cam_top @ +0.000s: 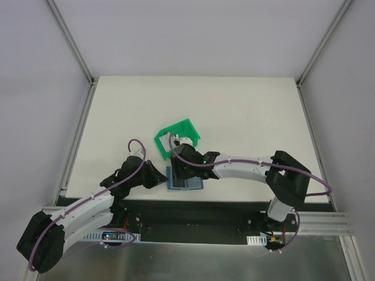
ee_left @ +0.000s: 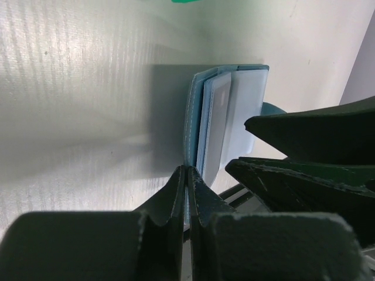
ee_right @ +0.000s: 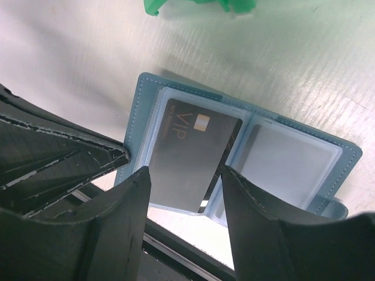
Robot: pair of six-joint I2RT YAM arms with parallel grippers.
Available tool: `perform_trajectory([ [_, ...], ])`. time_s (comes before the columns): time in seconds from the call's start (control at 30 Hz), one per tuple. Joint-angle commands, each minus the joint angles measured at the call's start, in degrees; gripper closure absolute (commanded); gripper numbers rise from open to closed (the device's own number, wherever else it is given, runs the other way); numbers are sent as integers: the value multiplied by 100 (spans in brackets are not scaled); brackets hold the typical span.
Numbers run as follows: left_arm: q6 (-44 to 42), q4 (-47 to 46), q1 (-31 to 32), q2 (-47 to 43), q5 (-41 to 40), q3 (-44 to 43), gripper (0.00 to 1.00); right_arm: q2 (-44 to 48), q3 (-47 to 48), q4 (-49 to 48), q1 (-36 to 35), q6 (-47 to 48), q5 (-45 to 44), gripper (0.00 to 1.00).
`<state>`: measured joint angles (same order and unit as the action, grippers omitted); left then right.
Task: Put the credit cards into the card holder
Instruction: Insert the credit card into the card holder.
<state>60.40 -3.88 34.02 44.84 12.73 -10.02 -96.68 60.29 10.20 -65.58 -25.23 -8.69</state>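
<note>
The left tool (ee_left: pixel 186 175) is clenched on the left cover of the card holder (ee_right: pixel 290 161), pinching the thin teal edge between its fingertips and pinning that flap down. The holder lies open at the near edge of the counter (cam_top: pixel 246 117), about midway along it, with its pale blue inside and clear sleeves facing up.

In the left-hand sleeve sits the dark card (ee_right: pixel 190 149), lettered "VIP". It looks fully seated, its long side along the spine. The right-hand sleeve looks empty or holds something pale; I cannot tell which.

The right tool (ee_right: pixel 186 174) hangs directly above the dark card with its jaws apart and nothing between them. The green bin (cam_top: pixel 173 130) stands just behind the holder, toward the middle of the counter. I cannot make out the pale and tan cards in any view.

The cards should be light, stiff and slick. They lie flat, so a long edge will probably have to be tipped up or slid over the counter edge before the fingers can pinch it. The holder is soft and springy and will likely fold shut if its cover is let go. The cover edge is the place to hold it, and a card should enter its sleeve mouth corner first.
</note>
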Motion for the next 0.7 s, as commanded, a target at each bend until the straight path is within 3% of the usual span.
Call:
perform_trajectory([
  [0.0,-292,-25,-45,-160,177,-88,100,-96,308,290,-86,89,-116,45],
  [0.67,-283,-34,-45,-204,203,-61,100,-430,606,386,-122,124,8,41],
])
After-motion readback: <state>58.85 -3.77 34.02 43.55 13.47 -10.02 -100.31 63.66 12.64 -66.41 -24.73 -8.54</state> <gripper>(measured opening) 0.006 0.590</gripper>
